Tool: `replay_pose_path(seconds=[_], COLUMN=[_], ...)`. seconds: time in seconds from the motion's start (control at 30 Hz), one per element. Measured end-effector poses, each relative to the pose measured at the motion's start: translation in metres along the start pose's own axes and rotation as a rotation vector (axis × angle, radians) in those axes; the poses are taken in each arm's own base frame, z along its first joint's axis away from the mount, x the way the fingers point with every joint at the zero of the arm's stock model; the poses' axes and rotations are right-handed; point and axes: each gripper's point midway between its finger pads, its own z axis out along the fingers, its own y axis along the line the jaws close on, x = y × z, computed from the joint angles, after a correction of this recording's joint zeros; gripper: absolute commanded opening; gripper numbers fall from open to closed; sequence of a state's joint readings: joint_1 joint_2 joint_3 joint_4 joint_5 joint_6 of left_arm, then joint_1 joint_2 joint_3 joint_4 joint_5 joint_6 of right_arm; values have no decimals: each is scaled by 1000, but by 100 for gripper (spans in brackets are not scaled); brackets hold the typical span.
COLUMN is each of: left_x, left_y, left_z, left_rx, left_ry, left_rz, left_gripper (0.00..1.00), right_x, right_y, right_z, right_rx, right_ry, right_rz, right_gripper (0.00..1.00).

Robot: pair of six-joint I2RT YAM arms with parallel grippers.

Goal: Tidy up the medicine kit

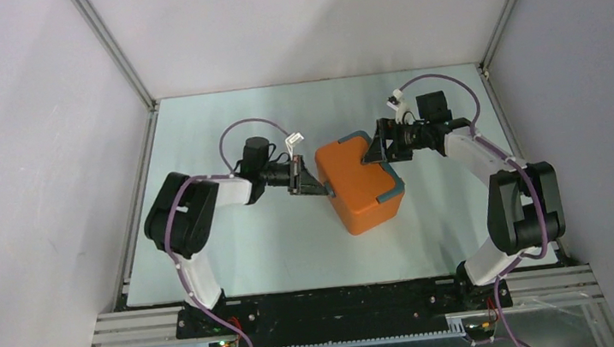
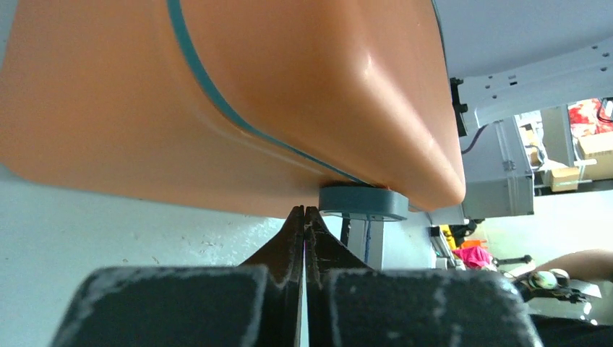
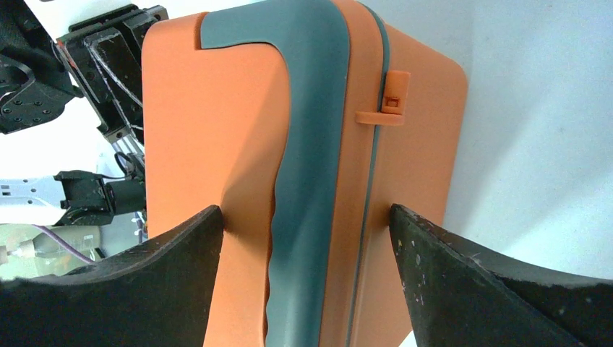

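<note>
- Left arm (image 1: 185,229): rises from its base at lower left of the top view, folds at a raised elbow, and the forearm runs right toward frame centre.
- Left gripper (image 1: 309,186): jaws fully closed, the two fingers (image 2: 289,242) pressed flat together with no gap, tips pointing right.
- Right arm (image 1: 518,203): rises from lower right, bends at the elbow, and the forearm reaches up and left.
- Right gripper (image 1: 373,156): jaws spread wide, one finger (image 3: 181,267) on each side of the medicine kit (image 3: 217,130), both in contact with it.
</note>
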State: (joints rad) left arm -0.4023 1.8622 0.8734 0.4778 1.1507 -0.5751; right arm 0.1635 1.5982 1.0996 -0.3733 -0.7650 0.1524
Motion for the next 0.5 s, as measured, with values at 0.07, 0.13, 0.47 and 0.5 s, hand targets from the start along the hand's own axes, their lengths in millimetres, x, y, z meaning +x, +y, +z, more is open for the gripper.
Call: replay_pose_path(seconds=[0.07,0.13,0.47,0.5], left_x=[-2,-6,-102,-116], left_y=[2,1,-16,-22], left_z=[0,-5,-92,-104], left_rx=[-16,-34,-384,-439], left_ry=[-11,-23,-194,-223], left_rz=[0,-4,270,319], left_gripper=[0,0,87,96], right_x=[-1,-2,-70,-87], right_y=[1,0,-36,-38], right_z=[-1,-3,-75,-89], right_rx=[4,18,295,325], right_ry=[-2,-4,-133,-174], right_rz=[-6,-16,-82,-93], right_gripper=[86,87,99,99])
